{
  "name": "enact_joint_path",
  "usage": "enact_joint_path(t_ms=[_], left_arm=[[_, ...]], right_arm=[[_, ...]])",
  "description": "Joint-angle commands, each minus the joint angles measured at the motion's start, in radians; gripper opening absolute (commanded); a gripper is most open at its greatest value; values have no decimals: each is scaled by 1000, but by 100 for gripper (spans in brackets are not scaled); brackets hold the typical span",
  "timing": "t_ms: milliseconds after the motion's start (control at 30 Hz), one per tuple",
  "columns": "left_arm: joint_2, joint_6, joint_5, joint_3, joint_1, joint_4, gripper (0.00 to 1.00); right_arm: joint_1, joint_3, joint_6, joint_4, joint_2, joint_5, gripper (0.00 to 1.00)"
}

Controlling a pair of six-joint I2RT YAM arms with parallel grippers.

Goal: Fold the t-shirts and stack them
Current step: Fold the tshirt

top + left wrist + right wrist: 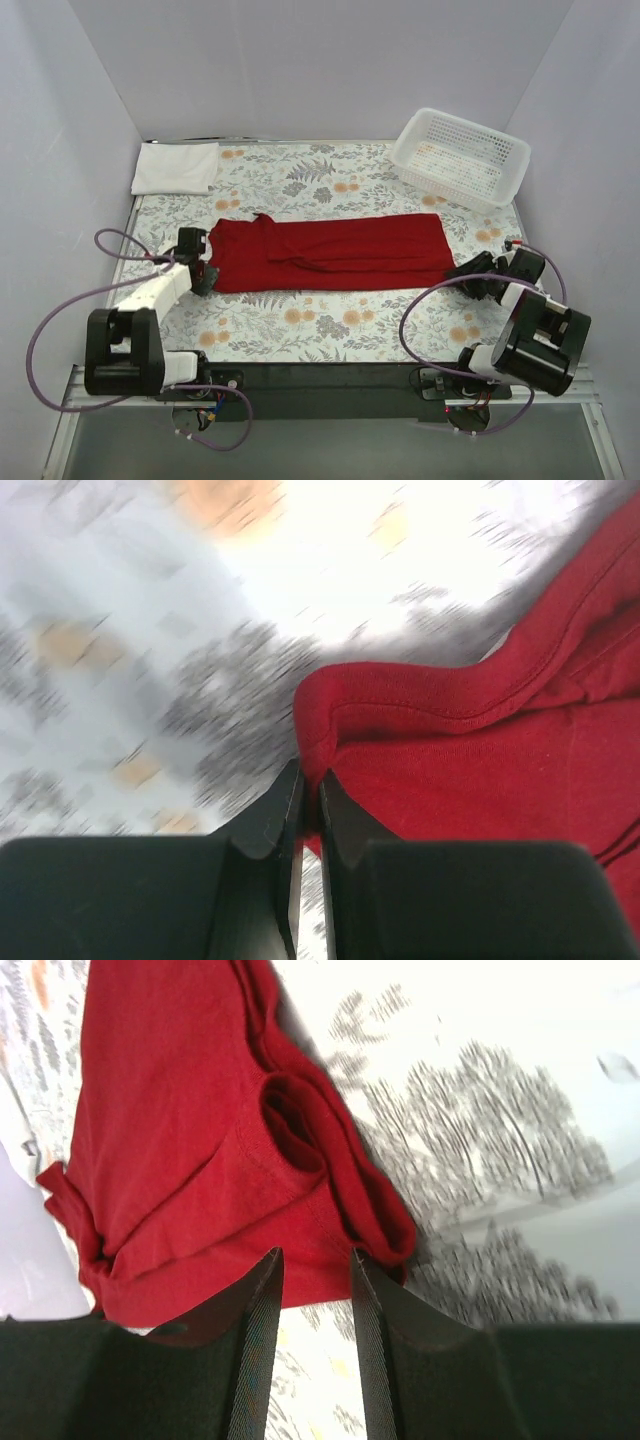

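The deep red t-shirt (330,255) lies folded into a long band across the middle of the floral table. My left gripper (203,268) is at its left end. In the left wrist view the left gripper (310,778) is shut on a bunched corner of the red t-shirt (480,770). My right gripper (460,270) is at the band's right end. Seen from the right wrist, the right gripper (316,1256) is open, its tips on either side of the red t-shirt's (170,1140) hem edge. The white t-shirt (176,167) lies as a folded rectangle at the back left.
A white plastic mesh basket (460,155) stands at the back right corner. Plain walls close in the table on the left, back and right. Purple cables loop beside both arm bases near the table's front edge.
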Motion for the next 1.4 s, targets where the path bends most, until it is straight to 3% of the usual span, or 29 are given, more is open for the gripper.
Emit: enact_joint_path(t_ms=[0, 67, 167, 200, 333, 500, 733, 967, 1200, 1367], left_arm=[[-161, -51, -7, -94, 18, -165, 4], [-228, -65, 8, -111, 19, -179, 12], [-314, -47, -1, -99, 18, -195, 46], [-332, -33, -5, -90, 18, -196, 63], [-404, 24, -79, -11, 18, -202, 76], [-409, 134, -44, 71, 18, -150, 78], [-290, 223, 99, 134, -33, -26, 78], [-199, 297, 51, 117, -168, 84, 77], [-201, 324, 51, 31, -172, 184, 77], [-194, 334, 45, 40, -172, 189, 77]], right_arm=[[-29, -48, -133, -239, -101, 130, 41], [-29, -51, -137, -260, -150, 114, 43], [-24, -40, -151, -292, -280, 87, 46], [-24, -39, -153, -298, -306, 75, 47], [0, -42, -90, -278, -386, 3, 56], [44, -40, 5, -200, -383, -34, 61], [169, 18, 96, -143, -307, 84, 64], [233, 38, 163, -99, -207, 185, 64], [250, 30, 191, -99, -166, 222, 64], [253, 18, 206, -4, -133, 200, 64]])
